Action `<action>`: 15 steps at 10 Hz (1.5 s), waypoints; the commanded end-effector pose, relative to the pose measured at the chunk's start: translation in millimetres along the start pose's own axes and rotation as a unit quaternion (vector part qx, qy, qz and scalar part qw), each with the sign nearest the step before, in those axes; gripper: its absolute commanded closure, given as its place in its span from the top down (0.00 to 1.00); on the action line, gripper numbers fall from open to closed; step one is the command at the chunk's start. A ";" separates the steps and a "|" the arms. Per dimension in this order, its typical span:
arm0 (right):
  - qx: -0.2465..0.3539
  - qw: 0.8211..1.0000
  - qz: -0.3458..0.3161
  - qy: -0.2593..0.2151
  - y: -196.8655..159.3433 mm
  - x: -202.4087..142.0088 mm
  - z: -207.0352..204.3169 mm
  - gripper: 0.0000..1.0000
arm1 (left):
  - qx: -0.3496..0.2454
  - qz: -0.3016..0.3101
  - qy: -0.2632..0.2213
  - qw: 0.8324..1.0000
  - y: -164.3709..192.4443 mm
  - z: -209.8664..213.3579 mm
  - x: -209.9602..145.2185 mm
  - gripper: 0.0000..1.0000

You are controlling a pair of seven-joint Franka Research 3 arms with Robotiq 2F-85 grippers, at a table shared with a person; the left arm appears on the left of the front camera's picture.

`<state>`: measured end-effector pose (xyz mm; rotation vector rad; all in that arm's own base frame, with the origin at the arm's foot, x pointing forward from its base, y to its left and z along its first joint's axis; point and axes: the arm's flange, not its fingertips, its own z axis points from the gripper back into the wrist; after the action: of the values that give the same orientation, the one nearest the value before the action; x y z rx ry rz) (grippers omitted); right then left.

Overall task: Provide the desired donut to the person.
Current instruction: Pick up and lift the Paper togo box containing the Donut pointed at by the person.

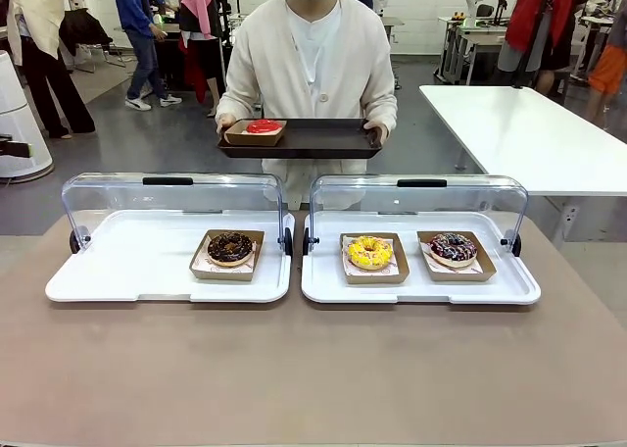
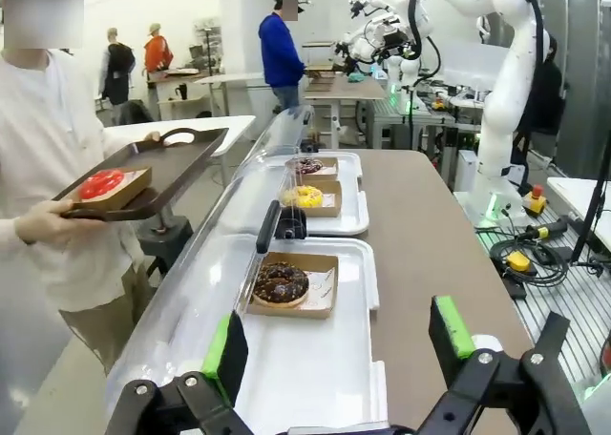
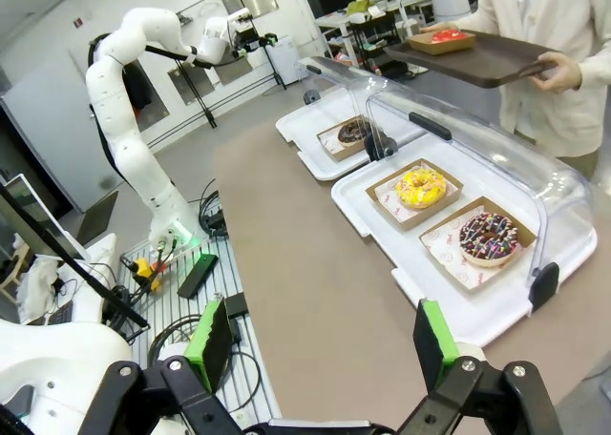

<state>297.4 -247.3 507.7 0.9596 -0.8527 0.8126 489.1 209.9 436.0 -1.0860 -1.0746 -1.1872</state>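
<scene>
- Black, flat and level: the serving tray (image 1: 323, 135) is held at both short ends by the person (image 1: 309, 55) in a cream cardigan, who stands beyond the far edge of the table (image 1: 313, 369).
- The red donut (image 1: 263, 126) lies on the serving tray, at its end toward the robot's left, in a brown paper box (image 1: 250, 139).
- On the robot's side of the serving tray, 2 white trays lie side by side on the table.
- The left white tray (image 1: 127, 261) sits nearer the robot than the serving tray and out to its left. Its clear lid (image 1: 171, 197) is raised at the far edge, and 1 chocolate donut (image 1: 230, 248) sits in a brown box at the end closest to the serving tray.
- The right white tray (image 1: 323, 280) sits nearer the robot than the serving tray and reaches past its right end, with its own clear lid (image 1: 421, 197) raised.
- The yellow donut (image 1: 369, 252) lies in front of the serving tray's right end.
- The sprinkled donut (image 1: 453, 248) lies just beside the yellow one, farther right than the serving tray reaches.
- Left gripper (image 2: 337, 338): green-padded fingers spread wide, above the left white tray's outer end, well apart from the serving tray.
- Right gripper (image 3: 320, 338): fingers spread wide, near the table's right edge, well apart from the serving tray.
</scene>
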 end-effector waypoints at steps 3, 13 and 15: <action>0.003 1.000 0.005 -0.007 -0.5 0.3 0.4 1.00 | 0.024 -0.051 0.023 0.998 -25.5 13.9 7.1 1.00; 0.003 1.000 0.005 -0.007 -0.5 0.3 0.4 1.00 | 0.036 -0.067 0.045 0.996 -33.0 22.4 18.6 1.00; 0.003 1.000 0.005 -0.007 -0.5 0.3 0.4 1.00 | 0.036 -0.067 0.045 0.996 -33.0 22.4 18.6 1.00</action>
<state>297.3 -247.3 507.7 0.9597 -0.8526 0.8125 455.3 225.9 456.4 -0.9004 -1.1142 -1.2838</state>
